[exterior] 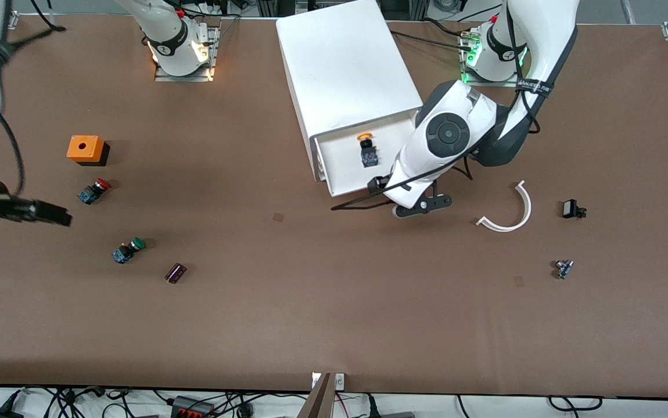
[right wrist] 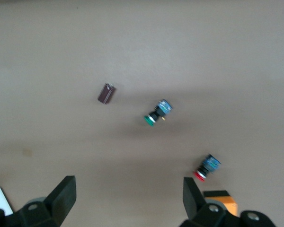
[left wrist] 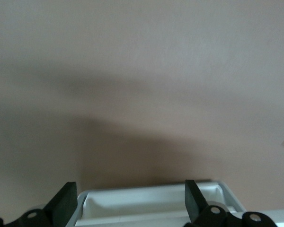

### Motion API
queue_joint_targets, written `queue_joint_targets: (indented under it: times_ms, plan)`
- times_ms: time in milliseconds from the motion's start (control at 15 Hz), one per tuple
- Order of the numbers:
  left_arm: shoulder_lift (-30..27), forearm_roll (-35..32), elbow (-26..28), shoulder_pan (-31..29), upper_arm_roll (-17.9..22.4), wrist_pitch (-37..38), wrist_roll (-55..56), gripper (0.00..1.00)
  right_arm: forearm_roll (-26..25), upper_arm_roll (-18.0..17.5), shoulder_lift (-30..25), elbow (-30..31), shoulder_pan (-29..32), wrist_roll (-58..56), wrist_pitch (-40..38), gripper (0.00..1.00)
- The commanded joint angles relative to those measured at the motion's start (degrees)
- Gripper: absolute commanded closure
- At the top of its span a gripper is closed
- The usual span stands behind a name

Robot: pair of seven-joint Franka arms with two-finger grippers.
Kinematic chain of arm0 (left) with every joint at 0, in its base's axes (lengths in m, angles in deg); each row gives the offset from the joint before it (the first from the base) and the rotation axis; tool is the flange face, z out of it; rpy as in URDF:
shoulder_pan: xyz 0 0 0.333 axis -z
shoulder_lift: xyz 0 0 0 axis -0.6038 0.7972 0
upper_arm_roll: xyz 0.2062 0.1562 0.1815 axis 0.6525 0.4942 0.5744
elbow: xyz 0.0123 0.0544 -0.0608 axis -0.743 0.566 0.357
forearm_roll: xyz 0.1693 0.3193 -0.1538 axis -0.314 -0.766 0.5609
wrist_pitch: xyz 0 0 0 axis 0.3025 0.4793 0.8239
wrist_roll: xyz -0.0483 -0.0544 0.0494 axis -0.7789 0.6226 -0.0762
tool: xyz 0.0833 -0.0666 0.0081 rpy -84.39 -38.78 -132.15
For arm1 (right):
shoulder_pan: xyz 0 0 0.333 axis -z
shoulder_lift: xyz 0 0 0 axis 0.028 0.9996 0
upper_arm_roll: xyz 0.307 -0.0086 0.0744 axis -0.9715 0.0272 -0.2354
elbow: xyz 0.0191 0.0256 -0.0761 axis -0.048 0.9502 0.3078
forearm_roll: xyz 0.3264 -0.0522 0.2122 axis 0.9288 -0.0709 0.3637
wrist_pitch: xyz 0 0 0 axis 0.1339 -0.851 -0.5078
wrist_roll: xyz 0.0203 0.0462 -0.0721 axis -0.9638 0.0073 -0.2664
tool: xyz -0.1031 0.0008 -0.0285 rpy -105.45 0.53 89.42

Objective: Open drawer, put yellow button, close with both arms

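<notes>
Presently on the brown tabletop (exterior: 334, 302), listed from the right arm's end to the left arm's end.

Right gripper (right wrist: 128, 196): open, empty, up over the tabletop near the orange box; its arm is moving.

Orange box (exterior: 85, 149): square, a round hole in its top.

Red button (exterior: 94, 191): lying on its side, just nearer the front camera than the box.

Green button (exterior: 128, 250): on its side, nearer the camera again, well apart from the red one.

Purple cylinder (exterior: 175, 273): small, lying beside the green button toward the left arm's end.

Cabinet (exterior: 345, 75): large, white, standing at the middle of the tabletop between the two bases.

Drawer (exterior: 345, 174): top one, pulled out toward the camera.

Yellow button (exterior: 367, 150): lying inside the drawer, cap toward the cabinet.

Left gripper (left wrist: 131, 205): open, empty, at the drawer's front edge, fingers (left wrist: 65, 203) standing side by side along the rim.

White curved strip (exterior: 511, 212): lying near the left gripper.

Black part (exterior: 571, 209): small, beside the strip.

Small blue-grey part (exterior: 563, 269): nearer the camera than the black part.
</notes>
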Motion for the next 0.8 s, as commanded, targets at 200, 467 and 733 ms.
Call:
queue_joint_targets:
  times_ms: [200, 467, 733]
  plan:
    - [-2.2, -0.8, 2.3, 0.3, -4.6, 4.8, 3.5, 0.00, -1.9, -0.9, -8.2, 9.8, 1.6, -3.9, -2.3, 0.00]
    - [-2.3, -0.8, 3.8, 0.2, -8.9, 4.9, 9.4, 0.00, -2.0, -1.0, -16.3, 22.4, 1.7, -4.0, 3.3, 0.00]
    - [-2.5, -0.8, 4.6, -0.1, -10.5, 5.1, 10.1, 0.00, -3.1, -1.4, -20.1, 28.3, 1.6, -4.1, 7.2, 0.00]
